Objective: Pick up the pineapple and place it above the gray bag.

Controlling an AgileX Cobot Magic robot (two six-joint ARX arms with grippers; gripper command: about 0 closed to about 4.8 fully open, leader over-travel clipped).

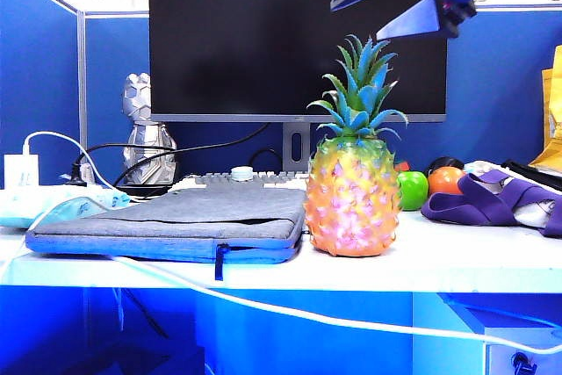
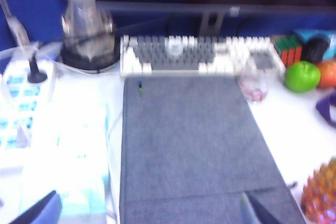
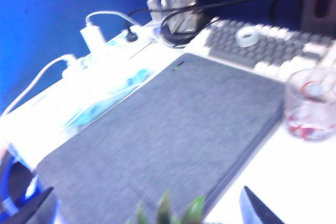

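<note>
The pineapple (image 1: 354, 192), orange-yellow with a spiky green crown, stands upright on the white desk just right of the gray bag (image 1: 176, 217). The bag lies flat with its zipper pull facing front. My right gripper (image 1: 384, 4) hangs open just above the pineapple's crown. In the right wrist view the leaf tips (image 3: 168, 211) show between the wide-apart fingers of the right gripper (image 3: 147, 211), above the bag (image 3: 163, 129). My left gripper (image 2: 147, 212) is open above the near end of the bag (image 2: 194, 145), with the pineapple (image 2: 321, 192) off to one side. The left gripper is outside the exterior view.
Behind the bag are a keyboard (image 1: 250, 179), a monitor (image 1: 263, 32) and a silver figurine (image 1: 145, 142). A green apple (image 1: 412, 190), an orange fruit (image 1: 445, 180) and purple straps (image 1: 492, 199) lie right of the pineapple. A power strip (image 2: 18, 103), a white cable (image 1: 290, 313) and a glass cup (image 3: 310, 103) are nearby.
</note>
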